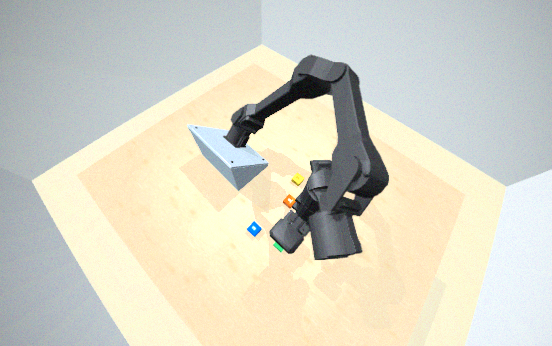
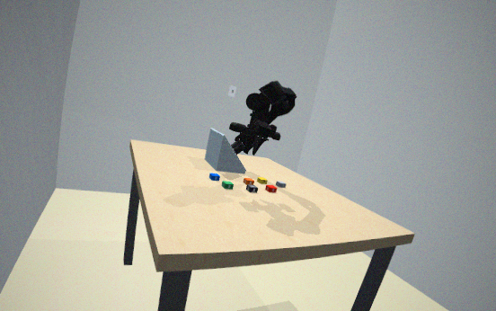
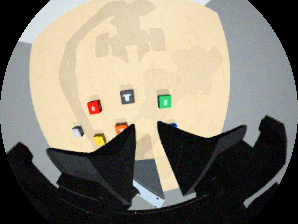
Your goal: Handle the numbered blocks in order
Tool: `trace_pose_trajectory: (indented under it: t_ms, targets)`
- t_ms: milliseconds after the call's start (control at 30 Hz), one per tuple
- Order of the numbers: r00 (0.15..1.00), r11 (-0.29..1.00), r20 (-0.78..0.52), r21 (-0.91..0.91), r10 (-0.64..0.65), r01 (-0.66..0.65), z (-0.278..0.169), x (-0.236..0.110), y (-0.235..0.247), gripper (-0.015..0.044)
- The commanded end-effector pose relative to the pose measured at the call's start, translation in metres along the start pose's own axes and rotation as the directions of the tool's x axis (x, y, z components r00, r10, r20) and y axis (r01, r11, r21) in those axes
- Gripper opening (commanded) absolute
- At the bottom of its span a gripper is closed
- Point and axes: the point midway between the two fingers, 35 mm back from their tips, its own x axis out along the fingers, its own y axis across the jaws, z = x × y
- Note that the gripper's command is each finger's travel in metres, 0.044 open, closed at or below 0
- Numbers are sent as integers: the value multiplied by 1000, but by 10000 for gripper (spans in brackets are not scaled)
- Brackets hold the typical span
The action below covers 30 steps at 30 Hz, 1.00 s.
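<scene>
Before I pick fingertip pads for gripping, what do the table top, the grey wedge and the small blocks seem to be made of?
Table top: looks like pale wood with a matt finish, going by the faint mottled grain. Grey wedge: probably painted metal or plastic; a smooth, flat face with small dark dots like screws. Small blocks, such as the blue block: likely plastic or painted wood, solid bright colour, too small to tell further.
</scene>
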Motion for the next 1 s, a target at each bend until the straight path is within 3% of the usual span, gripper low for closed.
trace_pose_trajectory:
  t_ms: [0,300,367,533,667,967]
  targets:
    - [1000,1000,1,-17,9,-9,-5,7,-57,120]
    - [1000,1000,2,-21,12,-12,-6,9,-69,120]
    - [1000,1000,3,-21,12,-12,-5,18,-69,172]
    - [1000,1000,4,-22,15,-15,-5,82,-68,304]
    - [1000,1000,4,-22,16,-16,-6,91,-67,400]
    - [1000,1000,4,-22,16,-16,-5,99,-67,400]
